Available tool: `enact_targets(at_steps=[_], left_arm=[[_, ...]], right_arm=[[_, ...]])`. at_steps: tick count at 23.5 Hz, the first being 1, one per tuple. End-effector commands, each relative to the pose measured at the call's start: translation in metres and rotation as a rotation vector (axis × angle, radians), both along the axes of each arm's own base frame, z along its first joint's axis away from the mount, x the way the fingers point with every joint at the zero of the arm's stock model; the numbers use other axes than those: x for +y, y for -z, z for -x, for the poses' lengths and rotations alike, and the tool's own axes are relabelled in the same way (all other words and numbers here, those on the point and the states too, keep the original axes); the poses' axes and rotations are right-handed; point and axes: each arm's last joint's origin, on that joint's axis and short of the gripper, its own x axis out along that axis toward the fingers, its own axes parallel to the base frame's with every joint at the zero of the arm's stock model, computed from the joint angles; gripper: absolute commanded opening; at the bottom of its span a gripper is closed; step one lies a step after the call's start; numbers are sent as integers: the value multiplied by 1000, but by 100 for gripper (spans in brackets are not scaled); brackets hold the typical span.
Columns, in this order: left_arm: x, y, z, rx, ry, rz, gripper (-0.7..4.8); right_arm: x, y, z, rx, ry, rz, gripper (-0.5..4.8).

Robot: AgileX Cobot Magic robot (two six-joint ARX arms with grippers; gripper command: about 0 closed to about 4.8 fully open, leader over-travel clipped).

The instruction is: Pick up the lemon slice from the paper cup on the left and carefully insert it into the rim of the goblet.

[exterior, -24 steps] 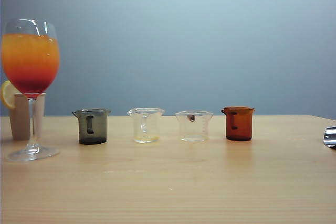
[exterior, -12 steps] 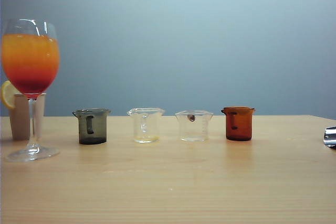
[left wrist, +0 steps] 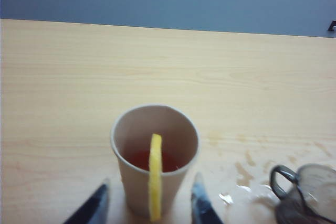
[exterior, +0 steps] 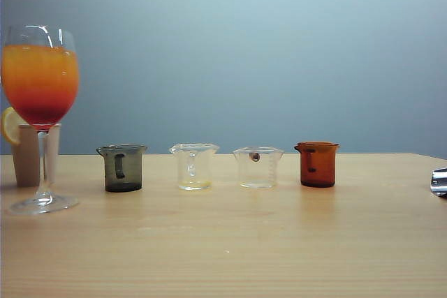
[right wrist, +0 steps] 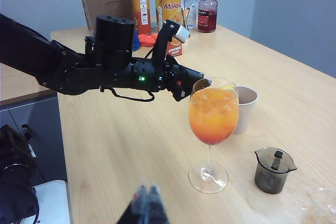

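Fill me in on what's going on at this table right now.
The left gripper is open at the paper cup, one finger on either side of the lemon slice that sits upright on the cup's rim. It hasn't gripped the slice yet. The goblet, filled with an orange-to-red drink, stands next to the cup with nothing on its rim. The right gripper is shut and holds nothing, hanging back from the goblet.

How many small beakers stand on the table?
4, in a row right of the goblet: dark grey beaker, two clear beakers, amber beaker. None seem hidden.
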Motion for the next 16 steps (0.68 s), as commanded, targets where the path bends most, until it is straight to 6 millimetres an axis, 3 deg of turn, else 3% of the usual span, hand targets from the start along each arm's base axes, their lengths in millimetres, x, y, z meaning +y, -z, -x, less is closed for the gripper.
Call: enact_targets(at_steps=[1,16], left_arm=[[-4,-1,-6,-33,-4,-9,200],[-9,9,-18,-51,-33,-1,215]], right_arm=[[0,-4,0,-12,-2,-20,-5],[0,-4,0,-12,-2,-20,-5]])
